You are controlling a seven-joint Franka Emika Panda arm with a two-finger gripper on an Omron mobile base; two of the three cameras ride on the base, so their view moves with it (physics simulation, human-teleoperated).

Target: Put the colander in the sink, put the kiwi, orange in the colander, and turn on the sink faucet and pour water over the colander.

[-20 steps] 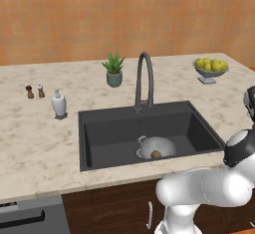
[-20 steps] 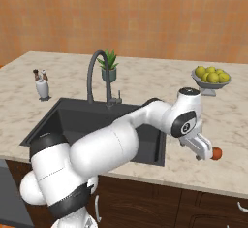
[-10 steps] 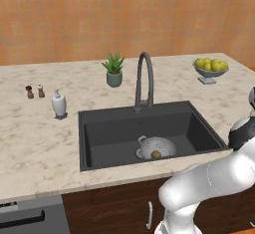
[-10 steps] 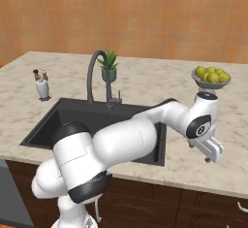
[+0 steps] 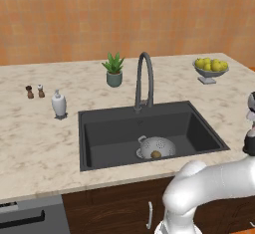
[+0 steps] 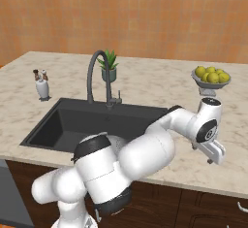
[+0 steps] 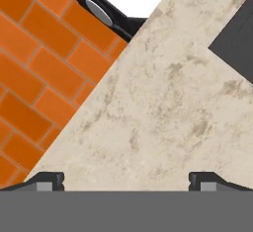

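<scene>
Now the orange is gone from beside the wide-open claw, held over bare counter, so its whereabouts cannot be told.

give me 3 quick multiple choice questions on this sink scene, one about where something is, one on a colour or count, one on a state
1. Where is the colander?
A. on the counter by the plant
B. inside the sink
C. under the fruit bowl

2. How many small shakers stand at the far left of the counter?
A. two
B. four
C. none

3. What state is the claw in?
A. shut on the kiwi
B. shut on nothing
C. open, holding nothing

Answers:
1. B, the left base view shows the perforated bowl resting on the dark basin floor, with the kiwi in it.
2. A, two shakers stand side by side next to the white bottle.
3. C, in the hand view the two finger tips stand far apart with bare counter between them.
</scene>
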